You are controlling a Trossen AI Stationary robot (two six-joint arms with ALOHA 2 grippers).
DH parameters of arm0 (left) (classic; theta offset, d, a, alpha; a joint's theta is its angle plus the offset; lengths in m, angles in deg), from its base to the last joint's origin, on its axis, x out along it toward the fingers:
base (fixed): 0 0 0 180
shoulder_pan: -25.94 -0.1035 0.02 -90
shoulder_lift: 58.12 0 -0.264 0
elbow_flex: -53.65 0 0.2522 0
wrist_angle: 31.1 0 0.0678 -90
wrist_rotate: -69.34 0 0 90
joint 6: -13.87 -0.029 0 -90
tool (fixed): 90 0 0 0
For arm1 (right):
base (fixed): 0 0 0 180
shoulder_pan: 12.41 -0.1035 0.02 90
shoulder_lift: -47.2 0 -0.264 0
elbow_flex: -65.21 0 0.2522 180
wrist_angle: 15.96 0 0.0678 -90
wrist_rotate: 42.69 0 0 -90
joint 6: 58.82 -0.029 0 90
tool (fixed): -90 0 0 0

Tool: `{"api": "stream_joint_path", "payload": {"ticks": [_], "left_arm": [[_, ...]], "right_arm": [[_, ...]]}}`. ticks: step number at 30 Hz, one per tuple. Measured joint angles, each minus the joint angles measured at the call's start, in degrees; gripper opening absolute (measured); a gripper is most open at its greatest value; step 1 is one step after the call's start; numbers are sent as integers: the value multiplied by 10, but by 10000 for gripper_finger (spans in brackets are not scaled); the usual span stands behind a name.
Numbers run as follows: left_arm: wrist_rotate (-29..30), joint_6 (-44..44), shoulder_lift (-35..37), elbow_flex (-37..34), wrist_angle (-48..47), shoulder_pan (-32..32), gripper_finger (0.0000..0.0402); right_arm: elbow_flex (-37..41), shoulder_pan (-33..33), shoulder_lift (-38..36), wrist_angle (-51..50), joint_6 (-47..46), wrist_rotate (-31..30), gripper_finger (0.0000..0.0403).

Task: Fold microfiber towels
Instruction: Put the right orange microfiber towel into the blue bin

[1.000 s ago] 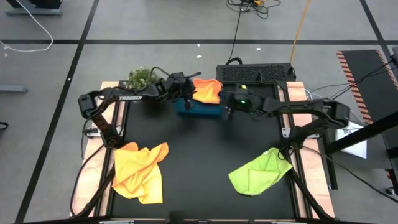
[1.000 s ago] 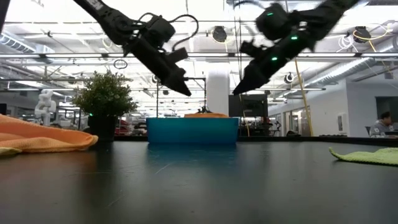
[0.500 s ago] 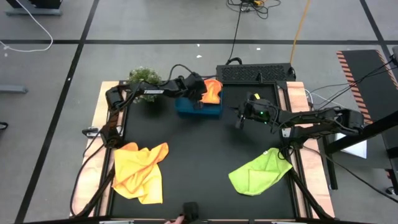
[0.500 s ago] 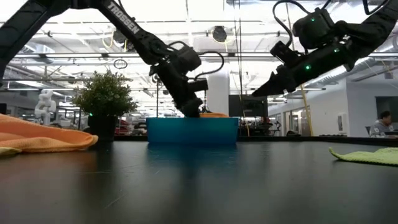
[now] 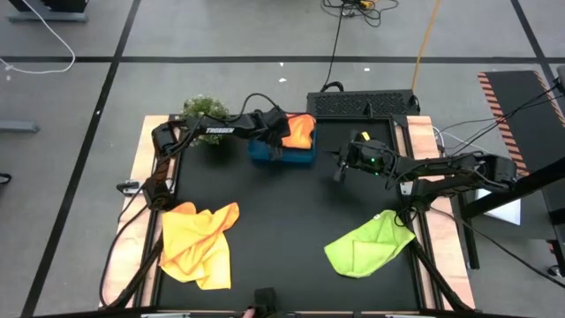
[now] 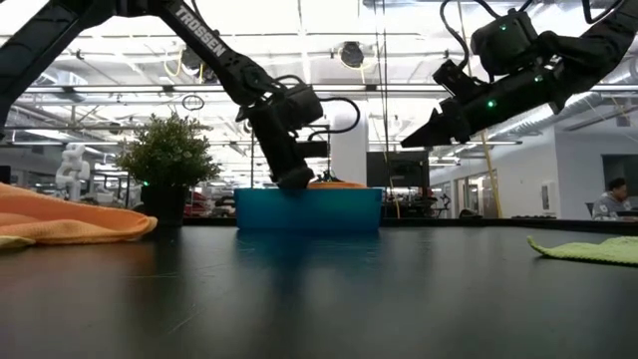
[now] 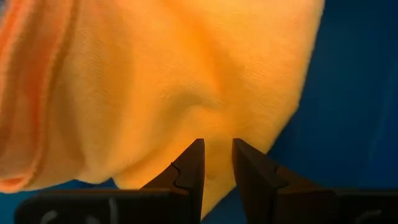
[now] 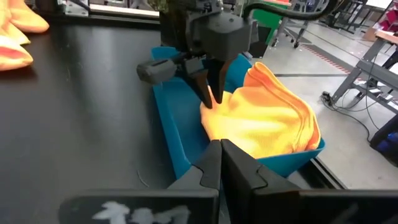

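A folded orange towel (image 5: 301,131) lies in the blue tray (image 5: 265,155) at the table's far edge; it rises above the tray's rim at its far side (image 8: 280,99). My left gripper (image 8: 210,99) reaches down into the tray with its fingers a narrow gap apart (image 7: 217,155), at the towel's side toward the table's left. My right gripper (image 5: 338,168) hangs shut in the air to the right of the tray, touching nothing (image 8: 221,155). A crumpled yellow towel (image 5: 199,243) and a lime green one (image 5: 366,243) lie flat near the front. My left gripper has its fingertips (image 8: 208,93) on the orange towel's edge nearest the table's left (image 8: 214,115). The fingers slant down from above and from the left. Whether any cloth lies between them I cannot tell. The towel rests in the tray.
A small potted plant (image 5: 201,110) stands at the far left beside the tray. A dark box (image 5: 362,103) sits behind the table's far right. The black table top (image 5: 282,212) between the tray and the two front towels is bare.
My left gripper has sunk from above the tray down into it and tipped steeply downward, reaching the orange towel. The towel's left side has been pushed in, so it looks narrower. My right gripper has drawn back from the tray toward the table's right edge.
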Motion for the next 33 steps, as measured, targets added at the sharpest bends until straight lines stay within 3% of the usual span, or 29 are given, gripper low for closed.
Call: {"api": "stream_joint_path", "payload": {"ticks": [15,25,33], "left_arm": [[-24,-16,11,-1,-59,12,85],[17,-14,86,0,14,24,85],[-9,-22,19,0,54,-2,85]], "right_arm": [[0,0,0,-1,-1,0,0],[0,0,0,-1,-2,0,0],[0,0,0,-3,-6,1,0]]}}
